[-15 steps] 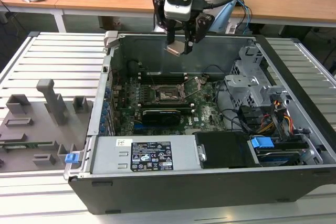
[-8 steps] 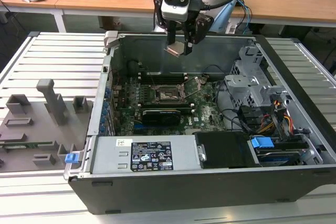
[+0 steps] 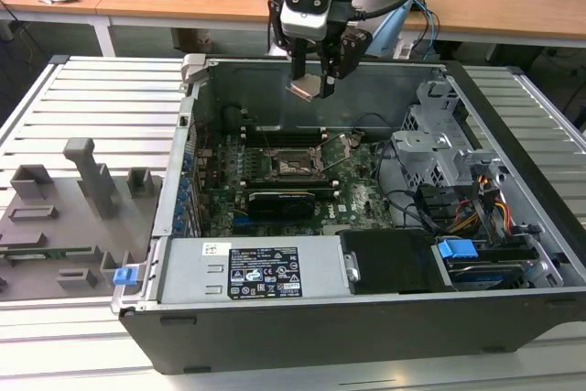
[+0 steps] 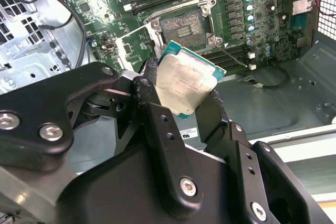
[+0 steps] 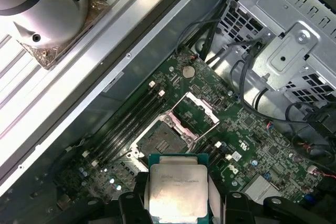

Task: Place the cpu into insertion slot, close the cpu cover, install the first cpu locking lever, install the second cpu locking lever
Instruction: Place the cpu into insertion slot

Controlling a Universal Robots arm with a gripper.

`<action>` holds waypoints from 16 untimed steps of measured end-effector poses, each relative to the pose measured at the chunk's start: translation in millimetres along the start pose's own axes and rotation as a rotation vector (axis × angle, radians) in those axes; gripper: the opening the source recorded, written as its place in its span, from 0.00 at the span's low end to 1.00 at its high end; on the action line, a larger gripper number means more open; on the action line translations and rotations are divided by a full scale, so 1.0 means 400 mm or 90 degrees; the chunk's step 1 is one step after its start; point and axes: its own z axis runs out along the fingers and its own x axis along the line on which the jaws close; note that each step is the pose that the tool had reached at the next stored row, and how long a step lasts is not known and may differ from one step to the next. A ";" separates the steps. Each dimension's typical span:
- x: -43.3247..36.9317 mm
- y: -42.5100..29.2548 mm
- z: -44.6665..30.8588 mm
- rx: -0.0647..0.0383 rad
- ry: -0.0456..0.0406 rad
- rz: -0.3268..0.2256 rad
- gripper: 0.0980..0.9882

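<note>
A slatted metal table (image 3: 101,89) took up most of the room in front of me. On it lay an open computer case (image 3: 366,327) on its side. Toward the exterior view's left sat a grey fixture tray (image 3: 55,217) with upright blocks. Inside the case, the green motherboard (image 3: 362,194) covered the floor, with a silver power supply (image 3: 261,272) along the near edge and a metal drive cage (image 3: 439,148) toward the exterior view's right.

The gripper (image 3: 316,80) hung above the case near its far wall, well clear of the board. Its black fingers (image 4: 149,85) were clamped on the edges of the cpu (image 3: 307,89), one on each side, and in both wrist views the chip (image 4: 184,85) (image 5: 176,182) sat between them with its pale metal face toward the cameras.

Below it, the insertion slot (image 3: 295,167) was bare, and in the first wrist view its dark square centre (image 5: 164,142) was exposed. The cpu cover (image 5: 206,106) stood swung up just beside the socket, with green board visible through its cut-out. The chip was well apart from the socket.
</note>
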 end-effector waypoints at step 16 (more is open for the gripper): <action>0.000 -0.001 0.007 -0.001 -0.0051 0.062 0.49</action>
